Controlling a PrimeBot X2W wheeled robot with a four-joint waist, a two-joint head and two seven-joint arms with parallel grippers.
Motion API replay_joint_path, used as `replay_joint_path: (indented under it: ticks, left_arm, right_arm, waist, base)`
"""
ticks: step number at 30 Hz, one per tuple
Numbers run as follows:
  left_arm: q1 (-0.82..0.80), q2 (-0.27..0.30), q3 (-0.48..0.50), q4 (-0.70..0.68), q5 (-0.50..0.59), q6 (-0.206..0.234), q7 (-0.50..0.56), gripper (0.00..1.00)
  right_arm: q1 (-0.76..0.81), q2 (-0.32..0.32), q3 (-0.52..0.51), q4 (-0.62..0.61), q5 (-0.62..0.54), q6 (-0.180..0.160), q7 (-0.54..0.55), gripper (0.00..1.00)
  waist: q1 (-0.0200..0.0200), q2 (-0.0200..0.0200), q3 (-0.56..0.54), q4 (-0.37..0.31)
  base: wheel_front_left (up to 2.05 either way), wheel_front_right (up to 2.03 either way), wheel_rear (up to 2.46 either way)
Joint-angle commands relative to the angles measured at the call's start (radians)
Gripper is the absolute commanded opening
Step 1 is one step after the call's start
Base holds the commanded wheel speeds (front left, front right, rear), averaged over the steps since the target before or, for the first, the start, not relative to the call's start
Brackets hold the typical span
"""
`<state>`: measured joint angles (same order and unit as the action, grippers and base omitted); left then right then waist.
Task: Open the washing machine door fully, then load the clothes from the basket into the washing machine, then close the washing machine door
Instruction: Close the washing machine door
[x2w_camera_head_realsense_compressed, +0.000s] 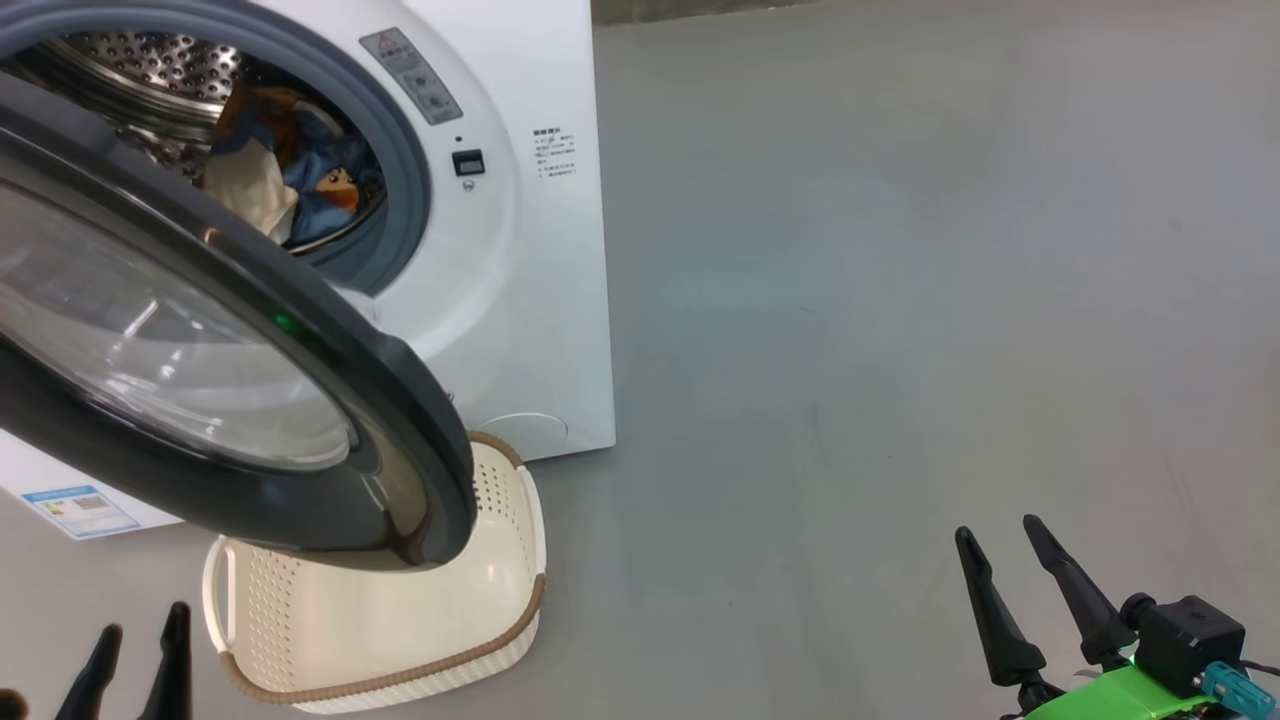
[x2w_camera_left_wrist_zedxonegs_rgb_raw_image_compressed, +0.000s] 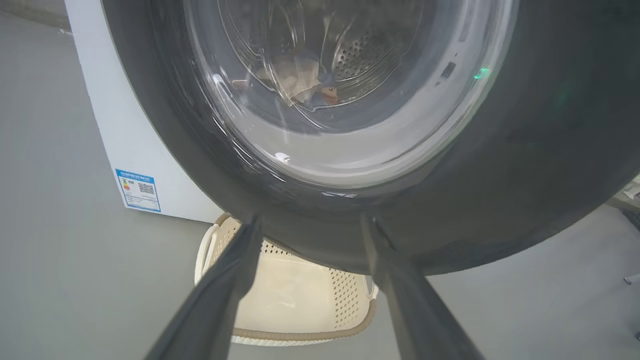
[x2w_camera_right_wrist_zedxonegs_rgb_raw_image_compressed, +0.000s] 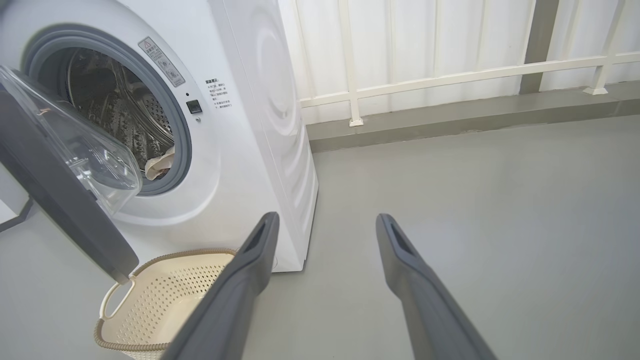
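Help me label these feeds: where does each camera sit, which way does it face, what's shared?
Head view: on the head, looking down at the open washing machine door above the basket; left pincer lower left, right pincer lower right.
Left wrist view: on the left wrist, facing the door's glass close up; own fingers below.
Right wrist view: on the right wrist, facing the front of the washing machine; own fingers below.
Shared: all show door, basket, clothes in the drum.

Right tool (x2w_camera_head_realsense_compressed: 996, 526) with two long tapered black fingers (x2w_camera_head_realsense_compressed: 998, 620), bright green mount (x2w_camera_head_realsense_compressed: 1120, 697), black boxy block (x2w_camera_head_realsense_compressed: 1195, 640), teal connector (x2w_camera_head_realsense_compressed: 1228, 686)
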<state>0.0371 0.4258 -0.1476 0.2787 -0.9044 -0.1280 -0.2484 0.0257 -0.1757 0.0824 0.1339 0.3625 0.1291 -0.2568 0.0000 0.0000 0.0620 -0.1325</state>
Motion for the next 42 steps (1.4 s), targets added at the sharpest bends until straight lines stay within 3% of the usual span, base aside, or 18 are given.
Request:
replay_joint_path:
  ticks: [1, 5, 12, 24, 38, 39, 40, 41, 42]
  left_arm:
    - [-0.015, 0.013, 0.061, -0.030, 0.054, -0.003, -0.013, 1.00]
    - [0.013, -0.069, 0.163, -0.089, 0.265, -0.003, -0.013, 1.00]
    - [0.054, -0.160, 0.241, -0.165, 0.452, -0.003, -0.013, 1.00]
    - [0.072, -0.237, 0.285, -0.161, 0.542, -0.003, -0.013, 1.00]
    - [0.062, -0.255, 0.280, -0.164, 0.561, -0.003, -0.013, 1.00]
    - [0.062, -0.258, 0.280, -0.165, 0.561, -0.003, -0.013, 1.00]
    - [0.062, -0.258, 0.280, -0.165, 0.561, -0.003, -0.013, 1.00]
    - [0.062, -0.262, 0.279, -0.165, 0.562, -0.003, -0.013, 1.00]
    - [0.062, -0.265, 0.277, -0.164, 0.563, -0.003, -0.013, 1.00]
  right_arm:
    - [-0.005, -0.019, 0.020, -0.021, 0.002, 0.002, -0.005, 1.00]
    - [-0.004, -0.023, 0.020, -0.020, 0.003, 0.002, -0.005, 1.00]
    - [-0.004, -0.027, 0.021, -0.019, 0.004, 0.002, -0.005, 1.00]
    - [-0.011, -0.025, 0.019, -0.020, 0.003, 0.002, -0.005, 1.00]
    - [-0.021, -0.020, 0.015, -0.017, -0.005, 0.002, -0.005, 1.00]
    - [-0.024, -0.018, 0.015, -0.016, -0.007, 0.002, -0.005, 0.89]
    - [-0.024, -0.018, 0.015, -0.016, -0.007, 0.002, -0.005, 0.89]
    - [-0.028, -0.016, 0.015, -0.015, -0.008, 0.002, -0.005, 0.56]
    - [-0.033, -0.013, 0.016, -0.014, -0.009, 0.002, -0.005, 0.40]
  waist:
    - [0.0000, 0.0000, -0.004, -0.002]
    - [0.0000, 0.0000, -0.012, -0.001]
    - [0.0000, 0.0000, -0.020, 0.001]
    - [0.0000, 0.0000, -0.010, 0.001]
    - [0.0000, 0.0000, -0.012, 0.024]
    - [0.0000, 0.0000, -0.012, 0.029]
    - [0.0000, 0.0000, -0.012, 0.029]
    - [0.0000, 0.0000, -0.012, 0.035]
    - [0.0000, 0.0000, -0.012, 0.042]
  base:
    - [0.00, 0.00, 0.00]
    - [0.00, 0.00, 0.00]
    - [0.00, 0.00, 0.00]
    - [0.00, 0.00, 0.00]
    - [0.00, 0.00, 0.00]
    - [0.00, 0.00, 0.00]
    - [0.00, 0.00, 0.00]
    - [0.00, 0.00, 0.00]
    - [0.00, 0.00, 0.00]
